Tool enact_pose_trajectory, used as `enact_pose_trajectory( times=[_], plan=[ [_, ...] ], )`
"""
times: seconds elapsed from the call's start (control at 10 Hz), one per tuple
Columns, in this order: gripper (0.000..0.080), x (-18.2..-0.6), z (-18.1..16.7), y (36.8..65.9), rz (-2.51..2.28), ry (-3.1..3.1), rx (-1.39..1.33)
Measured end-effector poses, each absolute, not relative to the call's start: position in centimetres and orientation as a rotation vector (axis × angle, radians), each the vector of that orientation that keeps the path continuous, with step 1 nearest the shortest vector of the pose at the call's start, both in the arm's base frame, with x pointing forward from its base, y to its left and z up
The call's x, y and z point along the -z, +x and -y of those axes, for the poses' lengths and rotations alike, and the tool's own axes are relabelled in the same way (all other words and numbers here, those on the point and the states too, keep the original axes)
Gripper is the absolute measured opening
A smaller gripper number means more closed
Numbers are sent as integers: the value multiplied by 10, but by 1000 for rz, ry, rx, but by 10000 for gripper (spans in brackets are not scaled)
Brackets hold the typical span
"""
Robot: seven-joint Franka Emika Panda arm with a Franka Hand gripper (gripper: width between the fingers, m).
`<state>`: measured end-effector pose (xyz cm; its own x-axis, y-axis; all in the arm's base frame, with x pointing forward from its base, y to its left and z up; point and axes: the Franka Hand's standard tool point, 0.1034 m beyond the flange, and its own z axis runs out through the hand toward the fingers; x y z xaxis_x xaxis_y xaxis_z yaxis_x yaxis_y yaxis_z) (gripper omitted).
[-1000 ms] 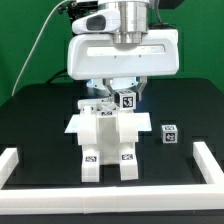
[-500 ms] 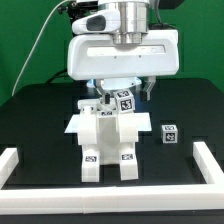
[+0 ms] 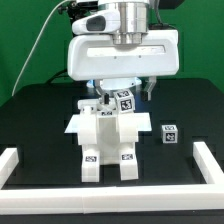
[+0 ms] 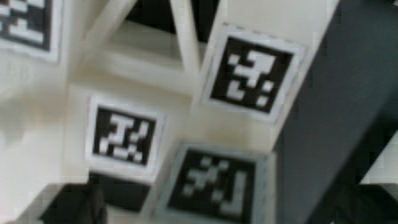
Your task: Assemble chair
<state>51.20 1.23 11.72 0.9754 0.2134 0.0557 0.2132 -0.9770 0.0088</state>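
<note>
The end effector (image 3: pixel 119 92) hangs low over the 12 o'clock end of the chair (image 3: pixel 104 138). It stands wide open and is not gripping the small tagged block (image 3: pixel 126 100) tilted just beneath it (the wrist view shows only blurred tags (image 4: pixel 249 78) crowding close). The chair sits in the middle of the table (image 3: pixel 40 115), with a loose cube (image 3: pixel 169 134) at its 3 o'clock. The risk, as I judge it, is that the tilted block jams at the joint and a downward push shoves the structure askew.
</note>
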Motion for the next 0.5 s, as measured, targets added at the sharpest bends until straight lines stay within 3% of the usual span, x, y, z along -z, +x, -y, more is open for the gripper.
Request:
enact_pose_trajectory(
  times=[0.3, 0.5],
  plan=[
    [649, -115, -12, 513, -244, 3149, -27],
    [391, -115, -12, 513, -246, 3148, -29]
  ],
)
